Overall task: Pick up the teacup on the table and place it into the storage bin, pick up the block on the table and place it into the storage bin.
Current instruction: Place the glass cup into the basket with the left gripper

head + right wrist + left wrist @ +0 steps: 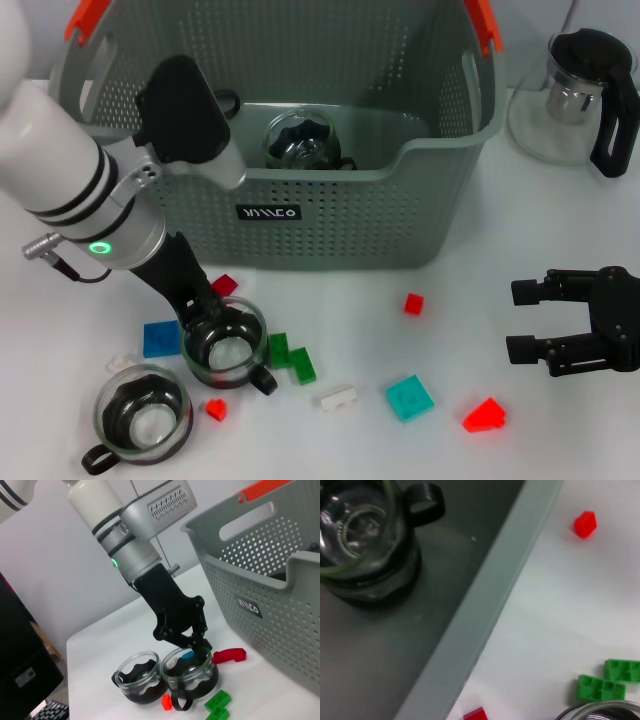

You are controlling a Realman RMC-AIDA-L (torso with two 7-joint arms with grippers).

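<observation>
Nearest teacup (143,418) sits free; left gripper (208,318) jaws grasp second teacup's (226,348) rim; right gripper (545,320) released.

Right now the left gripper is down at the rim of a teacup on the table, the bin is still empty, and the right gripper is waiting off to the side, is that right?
Not quite: the storage bin is not empty. The head view shows two teacups already inside it. The rest holds: the left gripper is at the rim of a teacup on the table, and the right gripper waits open off to the side.
</observation>
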